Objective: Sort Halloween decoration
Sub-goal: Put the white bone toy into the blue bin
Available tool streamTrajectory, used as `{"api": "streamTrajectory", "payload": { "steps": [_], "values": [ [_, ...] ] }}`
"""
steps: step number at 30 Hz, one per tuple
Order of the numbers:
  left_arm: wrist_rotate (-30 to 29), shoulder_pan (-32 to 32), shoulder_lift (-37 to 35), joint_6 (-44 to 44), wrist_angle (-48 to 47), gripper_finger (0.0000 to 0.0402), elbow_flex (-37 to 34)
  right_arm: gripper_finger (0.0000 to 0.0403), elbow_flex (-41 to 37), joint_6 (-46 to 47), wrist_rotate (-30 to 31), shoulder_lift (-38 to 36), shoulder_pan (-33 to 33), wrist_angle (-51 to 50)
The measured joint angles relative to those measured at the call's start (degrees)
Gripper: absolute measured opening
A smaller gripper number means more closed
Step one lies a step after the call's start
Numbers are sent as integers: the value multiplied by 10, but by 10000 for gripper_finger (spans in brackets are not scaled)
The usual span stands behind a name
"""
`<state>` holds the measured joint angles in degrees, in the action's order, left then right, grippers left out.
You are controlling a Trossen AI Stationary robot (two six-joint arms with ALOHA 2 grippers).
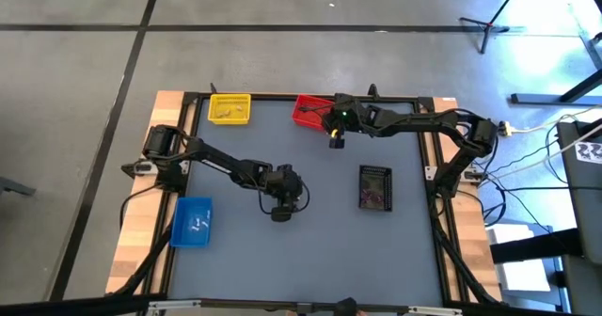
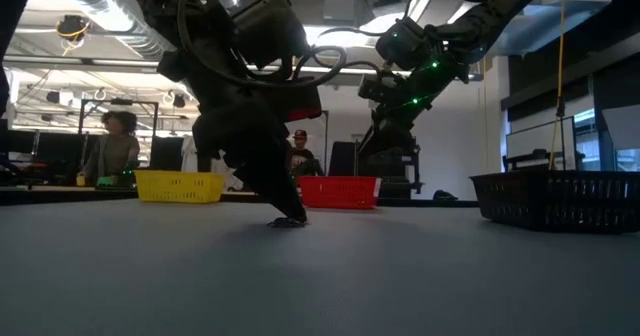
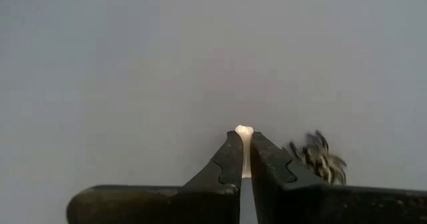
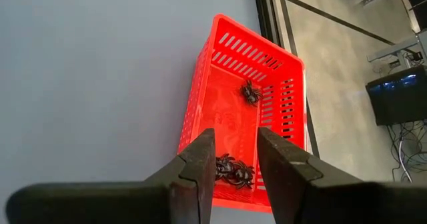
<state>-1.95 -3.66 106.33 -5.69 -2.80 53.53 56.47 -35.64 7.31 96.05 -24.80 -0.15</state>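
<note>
Sorting is judged to be well under way: dark spider-like trinkets (image 4: 233,171) are seen in the red bin (image 4: 200,97), small pale pieces lie in the blue bin (image 1: 181,229), something tan rests in the yellow bin (image 1: 218,100), and purplish bits show in the black bin (image 1: 375,170). On the open table only two pieces can be made out, so little is thought to be left. The left gripper (image 3: 244,144) is down at the table near its middle, clamped on a small white trinket (image 3: 244,131), whose rounded, bone-like end pokes out between the fingertips. A dark, leggy spider (image 3: 319,156) lies just beside it, not held. The right gripper (image 4: 235,159) hangs over the red bin with its fingers parted and nothing between them.
</note>
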Motion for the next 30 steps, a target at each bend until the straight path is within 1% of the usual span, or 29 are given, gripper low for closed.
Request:
{"api": "streamTrajectory", "payload": {
  "steps": [11, 15, 22, 27, 30],
  "values": [
    [-2, 0, -60, -17, -30, 2, -1, 111, 0, 0, 0, 0, 0, 0],
    [-2, 2, -96, -17, -46, 2, 0, 111, 0, 0, -1, 0, 0, 0],
    [-5, 12, -163, -17, -102, 3, 0, 111, 0, 0, -4, 0, 0, 0],
    [-34, 21, -213, -17, -147, 4, 1, 111, 0, 0, -4, 0, 0, 0],
    [-39, 26, -243, -18, -185, 4, 1, 111, 0, 0, -4, 0, 0, 0]
  ]
}}
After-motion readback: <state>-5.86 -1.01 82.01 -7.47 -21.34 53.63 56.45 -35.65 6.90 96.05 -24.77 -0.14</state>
